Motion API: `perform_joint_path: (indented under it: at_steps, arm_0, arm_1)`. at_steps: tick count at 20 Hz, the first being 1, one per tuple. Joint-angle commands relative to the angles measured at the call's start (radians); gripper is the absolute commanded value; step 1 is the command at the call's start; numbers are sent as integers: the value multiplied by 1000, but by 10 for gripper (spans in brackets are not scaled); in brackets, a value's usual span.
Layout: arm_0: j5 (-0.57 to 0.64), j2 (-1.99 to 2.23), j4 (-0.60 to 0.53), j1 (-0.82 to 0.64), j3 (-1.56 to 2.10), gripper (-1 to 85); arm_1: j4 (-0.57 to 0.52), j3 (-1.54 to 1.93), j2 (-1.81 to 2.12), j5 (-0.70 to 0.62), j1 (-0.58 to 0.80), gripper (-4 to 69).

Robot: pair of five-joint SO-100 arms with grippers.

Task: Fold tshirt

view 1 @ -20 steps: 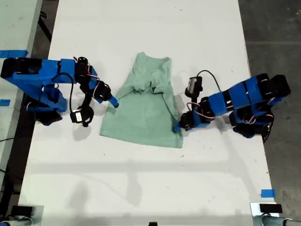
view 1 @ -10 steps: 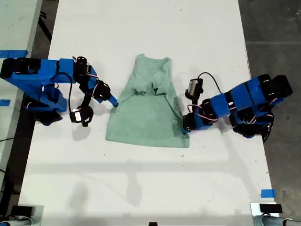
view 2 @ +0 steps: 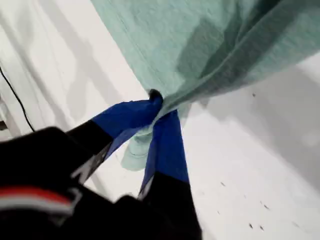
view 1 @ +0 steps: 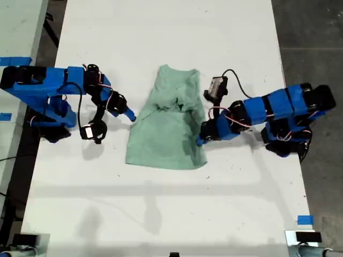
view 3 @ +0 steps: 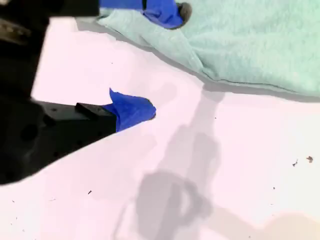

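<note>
My first gripper (view 2: 159,107) has its fingers pinched tight on the edge of the tshirt (view 1: 170,120), which lies in the middle of the white desk (view 1: 161,32), while my second gripper (view 3: 155,62) waits beside it with fingers apart.

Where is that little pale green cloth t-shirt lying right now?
The pale mint-green cloth t-shirt lies mid-table in the exterior view, between both arms; my first gripper pinches its edge on that view's right.

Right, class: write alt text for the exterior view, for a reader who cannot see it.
A small pale mint-green cloth t-shirt lies rumpled on a white table. My first gripper, at the exterior view's right, pinches its edge; my second gripper, at the exterior view's left, is open at the opposite edge.
</note>
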Motion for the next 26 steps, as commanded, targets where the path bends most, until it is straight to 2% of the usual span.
perform_joint_path:
  at_steps: [1,3,5,6,7,8,10,14,16,18,20,26]
  arm_0:
    - [-2,43,-12,6,-21,215]
    - [-2,41,-12,6,-23,213]
    - [-6,38,-12,9,-23,213]
    - [-8,35,-14,12,-23,213]
    - [-8,34,-14,14,-25,213]
    - [-8,31,-15,14,-26,214]
    - [-8,25,-12,14,-35,214]
    - [-8,21,14,11,-55,218]
    - [-12,21,17,14,-61,222]
    - [-23,21,20,26,-67,224]
    - [-66,23,37,58,-69,226]
    - [-330,43,15,308,-58,228]
  arm_1:
    - [-160,-120,-114,-28,57,-16]
    - [-255,-166,-293,-34,80,-16]
    - [-293,-227,-480,-28,87,-17]
    - [-295,-264,-552,-32,80,60]
    - [-262,-314,-604,-41,67,192]
    - [-206,-356,-615,-44,51,238]
    - [-54,-431,-560,-51,28,251]
    - [334,-686,-400,-89,-2,285]
    - [443,-747,-310,-112,-17,282]
    - [492,-692,-199,-106,-20,281]
    - [492,-577,-107,-89,-14,280]
    - [433,-436,-40,-78,-14,282]
